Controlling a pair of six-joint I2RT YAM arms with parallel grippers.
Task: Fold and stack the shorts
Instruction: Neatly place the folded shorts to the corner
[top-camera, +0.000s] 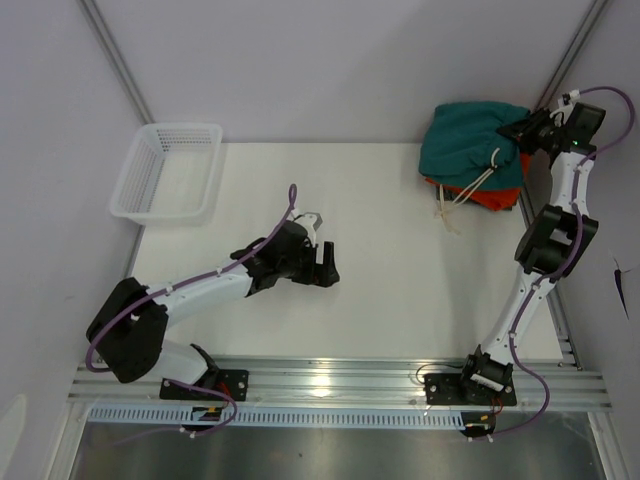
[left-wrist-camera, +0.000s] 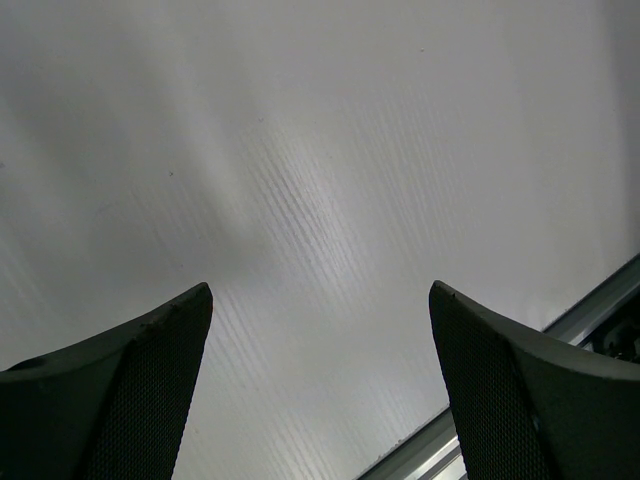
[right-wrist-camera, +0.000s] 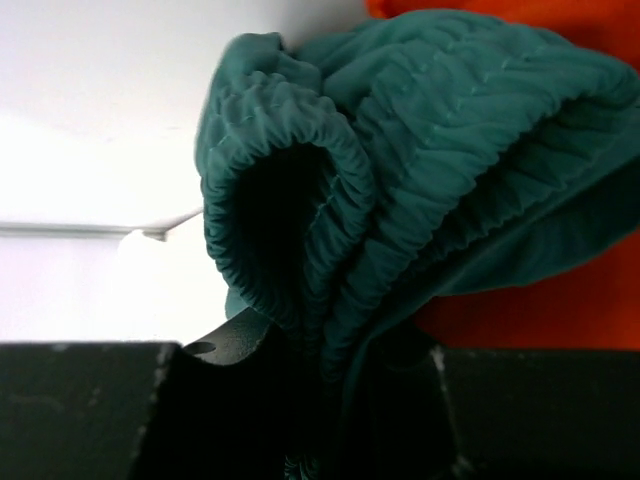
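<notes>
From above, the shorts (top-camera: 465, 135) lay bunched at two o'clock on the table (top-camera: 400, 290), atop an orange garment (top-camera: 497, 196), my right claw (top-camera: 517, 130) at their edge and my left claw (top-camera: 328, 265) near the centre. My left wrist view showed my fingers (left-wrist-camera: 120, 400) spread wide over bare table. My right wrist view showed that claw clamped on the shorts' elastic waistband at six o'clock.
</notes>
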